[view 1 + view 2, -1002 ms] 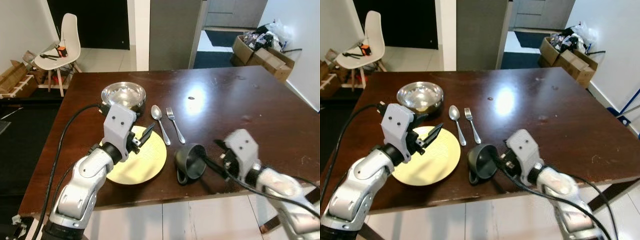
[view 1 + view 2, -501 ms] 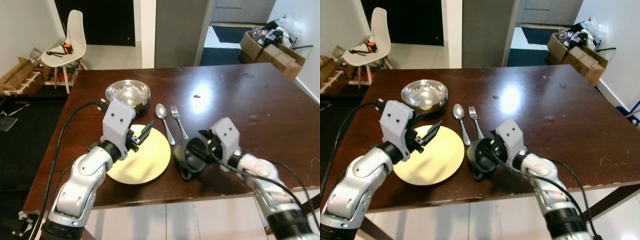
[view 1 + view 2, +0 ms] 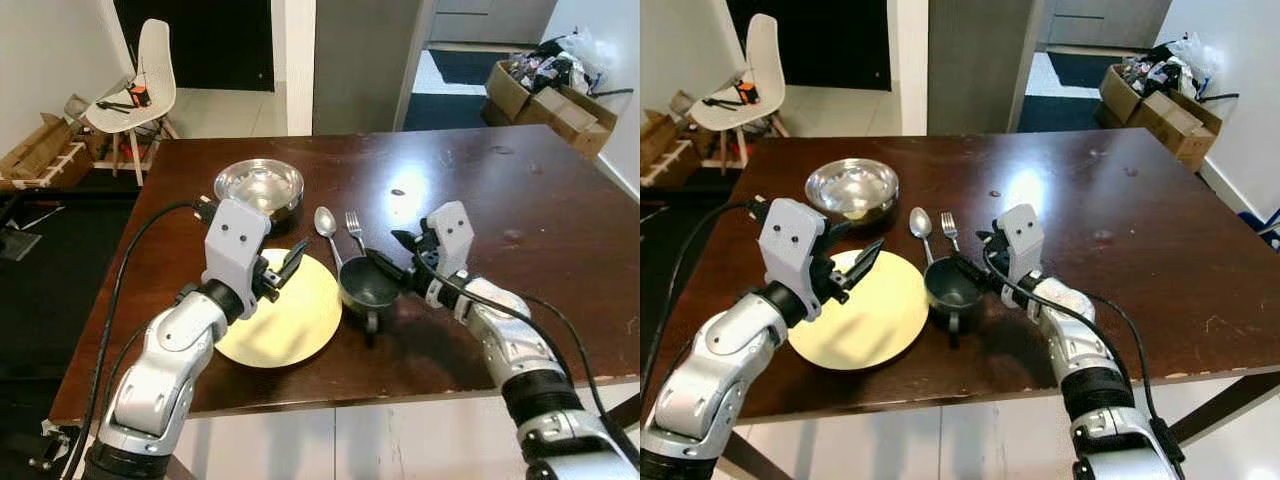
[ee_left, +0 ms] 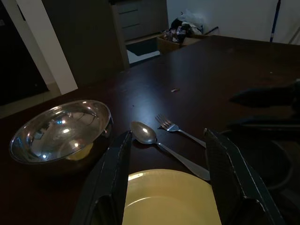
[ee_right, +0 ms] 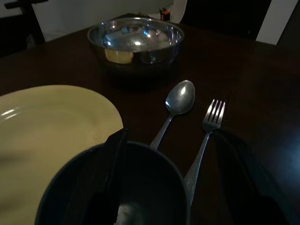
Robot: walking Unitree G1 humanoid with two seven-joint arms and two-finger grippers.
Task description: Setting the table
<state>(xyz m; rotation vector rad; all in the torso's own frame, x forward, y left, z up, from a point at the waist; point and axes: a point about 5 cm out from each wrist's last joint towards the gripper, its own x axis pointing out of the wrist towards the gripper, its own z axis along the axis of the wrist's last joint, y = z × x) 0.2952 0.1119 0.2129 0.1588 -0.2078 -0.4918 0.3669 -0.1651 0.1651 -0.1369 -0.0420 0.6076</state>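
Observation:
A dark mug (image 3: 366, 286) stands upright on the brown table (image 3: 520, 180), touching the right edge of the yellow plate (image 3: 285, 325), with its handle toward the front. My right gripper (image 3: 386, 258) is open and astride the mug's far wall, one finger (image 5: 105, 178) over the mug's mouth and the other (image 5: 243, 183) outside. A spoon (image 3: 327, 228) and fork (image 3: 354, 224) lie side by side just behind the mug. A steel bowl (image 3: 259, 187) sits behind the plate. My left gripper (image 3: 290, 264) hovers open over the plate's far edge, holding nothing.
The right half of the table is bare wood. A white chair (image 3: 150, 70) with tools on it stands beyond the table at the back left. Cardboard boxes (image 3: 555, 85) sit on the floor at the back right. The table's front edge runs just below my arms.
The mug lay on its side near the front edge; it now stands upright beside the plate. My right gripper moved forward and left with it. My left arm held still.

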